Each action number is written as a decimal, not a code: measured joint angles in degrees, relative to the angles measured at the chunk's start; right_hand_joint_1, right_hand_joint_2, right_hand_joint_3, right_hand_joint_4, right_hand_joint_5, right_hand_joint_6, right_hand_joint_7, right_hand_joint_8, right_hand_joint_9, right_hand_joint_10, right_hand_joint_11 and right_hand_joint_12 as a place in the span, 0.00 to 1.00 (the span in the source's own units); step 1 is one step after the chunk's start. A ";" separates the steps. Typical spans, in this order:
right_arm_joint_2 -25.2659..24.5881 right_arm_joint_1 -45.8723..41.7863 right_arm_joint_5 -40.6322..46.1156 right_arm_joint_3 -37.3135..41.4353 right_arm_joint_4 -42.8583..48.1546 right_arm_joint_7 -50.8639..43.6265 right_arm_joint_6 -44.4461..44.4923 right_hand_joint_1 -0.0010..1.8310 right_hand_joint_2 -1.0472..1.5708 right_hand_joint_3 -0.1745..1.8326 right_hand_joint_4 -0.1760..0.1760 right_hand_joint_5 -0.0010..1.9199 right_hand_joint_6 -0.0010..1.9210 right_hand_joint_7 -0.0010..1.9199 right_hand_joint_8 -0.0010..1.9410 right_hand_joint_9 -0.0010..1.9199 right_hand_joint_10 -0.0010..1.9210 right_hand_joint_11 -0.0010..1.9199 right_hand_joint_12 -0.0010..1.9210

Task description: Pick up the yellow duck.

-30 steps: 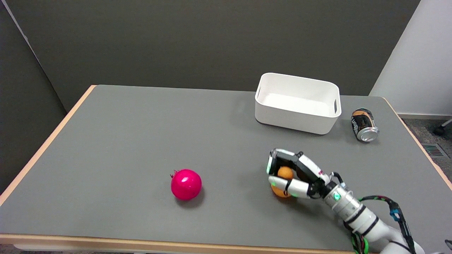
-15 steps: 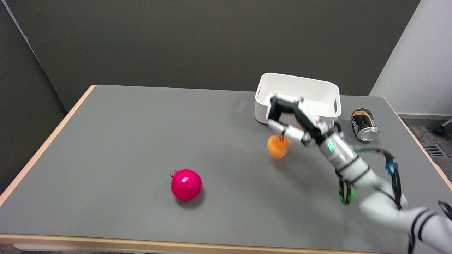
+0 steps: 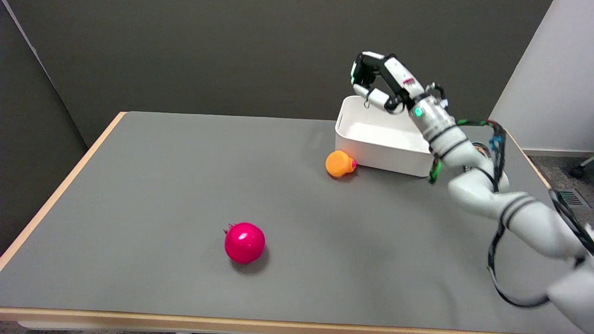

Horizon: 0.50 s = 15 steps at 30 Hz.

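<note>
The yellow-orange duck lies on the grey table, tipped on its side against the front left corner of the white bin. My right hand hangs high in the air above the bin's left end, well up and to the right of the duck. Its fingers are curled in and nothing is between them.
A shiny red pomegranate-like ball sits near the table's front middle. My right forearm slants across the bin's right end. The table's wooden edge runs along the left side.
The hand rose quickly from the table and swung back over the bin. The duck slipped out of it on the way and landed beside the bin.
</note>
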 measured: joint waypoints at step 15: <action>-2.82 15.98 -0.87 -6.61 -13.73 -6.05 -7.60 0.72 0.88 0.11 0.05 0.26 0.89 0.40 0.73 0.32 0.83 0.20 0.97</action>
